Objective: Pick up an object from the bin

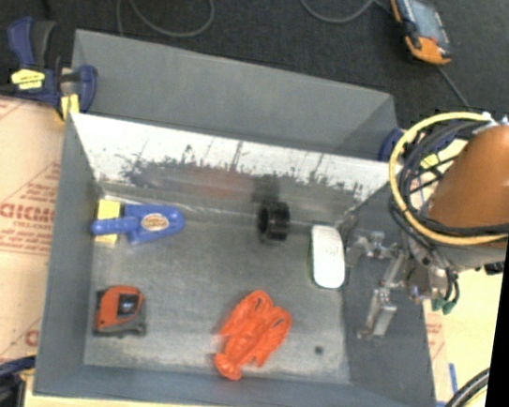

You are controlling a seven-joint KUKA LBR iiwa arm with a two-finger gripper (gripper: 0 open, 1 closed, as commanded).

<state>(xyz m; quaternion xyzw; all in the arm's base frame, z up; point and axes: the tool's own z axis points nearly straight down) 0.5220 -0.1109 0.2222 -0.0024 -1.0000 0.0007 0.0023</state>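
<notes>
Gripper [378, 313] low over the right sloping wall of the bin [388, 368], hanging from the wrist under the arm's orange cover [479, 176]. Opening width: cannot tell, nor whether anything is gripped. Nearest thing: white computer mouse [328, 257], near the gripper, to its left and a little toward the back wall, lying on the floor, apart from it. Beyond the mouse, small black cylinder [274, 222] near the back wall. Left and forward of the gripper, orange toy lobster [252, 334]. Well apart, far left: blue and yellow clamp [136, 223] and orange-black tape measure [120, 310].
</notes>
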